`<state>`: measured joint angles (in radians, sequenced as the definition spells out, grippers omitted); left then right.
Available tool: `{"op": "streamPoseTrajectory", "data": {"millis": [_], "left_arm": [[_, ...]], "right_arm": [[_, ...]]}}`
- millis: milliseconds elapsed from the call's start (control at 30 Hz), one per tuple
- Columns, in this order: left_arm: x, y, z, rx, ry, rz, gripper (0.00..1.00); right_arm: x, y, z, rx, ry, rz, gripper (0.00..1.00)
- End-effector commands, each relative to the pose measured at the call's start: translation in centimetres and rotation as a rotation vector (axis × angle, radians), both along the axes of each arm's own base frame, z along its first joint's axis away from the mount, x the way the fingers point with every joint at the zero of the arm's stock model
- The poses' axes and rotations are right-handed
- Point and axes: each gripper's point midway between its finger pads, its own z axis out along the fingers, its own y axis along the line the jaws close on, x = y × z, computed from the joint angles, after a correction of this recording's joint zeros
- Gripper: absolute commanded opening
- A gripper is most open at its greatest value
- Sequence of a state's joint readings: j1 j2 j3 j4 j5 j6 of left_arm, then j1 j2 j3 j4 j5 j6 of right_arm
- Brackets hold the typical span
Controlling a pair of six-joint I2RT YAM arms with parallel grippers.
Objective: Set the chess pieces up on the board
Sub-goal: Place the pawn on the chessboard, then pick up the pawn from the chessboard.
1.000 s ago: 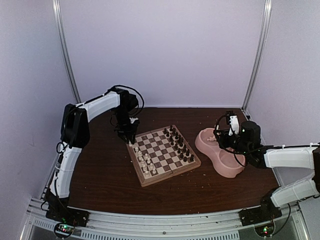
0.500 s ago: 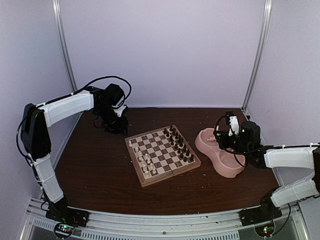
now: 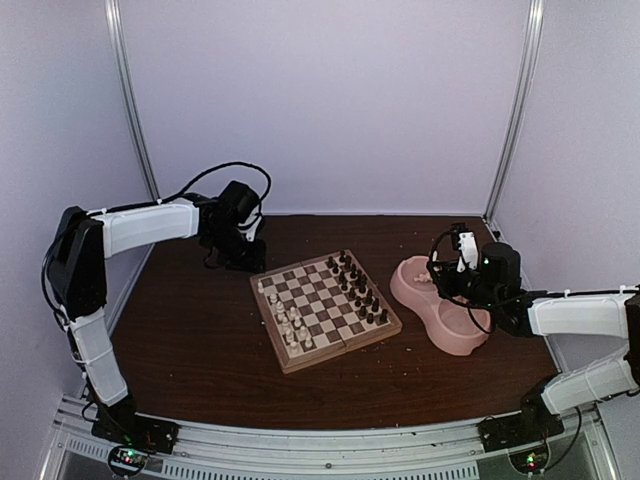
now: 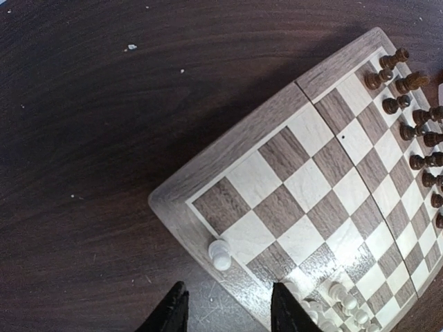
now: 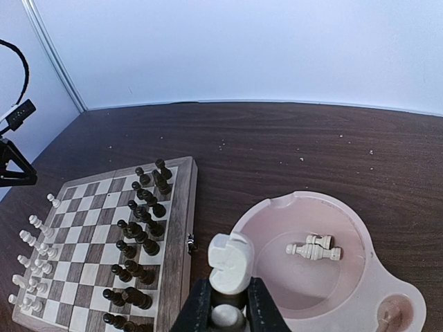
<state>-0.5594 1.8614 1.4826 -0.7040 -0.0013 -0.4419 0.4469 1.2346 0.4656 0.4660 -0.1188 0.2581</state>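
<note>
Chess pieces: the cream-white set is only partly up, clustered on the side of the board nearest the left gripper. One cream piece is clamped upright in the right gripper, pinched low at its foot, head well clear of the fingers. Two more cream pieces lie on their sides in the pink bowl, beyond and to the right of that gripper. A small thing sits in the bowl's other well; too small to tell.

Dark pieces: two full rows on the board edge closest to the right gripper.

Left gripper: fingers apart, nothing between them. A lone pawn stands just ahead of its tips, at the board's corner, on or over the border line.

Risks, as judged:
- Low pinch on a tall piece; it may pivot in the grip and land tilted.
- Its route to the white side crosses the dark rows; a low pass would topple them.
- The left fingers could brush the corner pawn off the board.
</note>
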Motion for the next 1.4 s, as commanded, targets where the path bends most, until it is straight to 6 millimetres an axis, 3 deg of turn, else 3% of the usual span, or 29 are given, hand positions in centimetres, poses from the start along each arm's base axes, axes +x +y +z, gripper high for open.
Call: {"op": "streamPoseTrajectory", "data": {"millis": [0, 367, 1000, 1233, 1367], "left_arm": [[1.7, -0.9, -0.1, 0.014, -0.055, 0.026, 0.41], [1.4, -0.5, -2.9, 0.068, -0.002, 0.033, 0.36], [0.9, -0.9, -4.8, 0.087, 0.057, 0.022, 0.3], [0.8, -0.9, -4.9, 0.096, 0.056, 0.022, 0.21], [0.6, -0.7, -5.1, 0.11, 0.063, 0.026, 0.22]], "right_arm": [[0.3, 0.0, 0.9, 0.009, -0.021, -0.001, 0.04], [0.3, 0.0, 0.9, 0.009, -0.021, 0.001, 0.04], [0.4, 0.1, 0.8, 0.002, -0.013, 0.002, 0.04], [0.3, 0.0, 0.8, 0.001, -0.01, 0.002, 0.04], [0.3, 0.0, 0.8, 0.0, -0.01, 0.001, 0.04]]}}
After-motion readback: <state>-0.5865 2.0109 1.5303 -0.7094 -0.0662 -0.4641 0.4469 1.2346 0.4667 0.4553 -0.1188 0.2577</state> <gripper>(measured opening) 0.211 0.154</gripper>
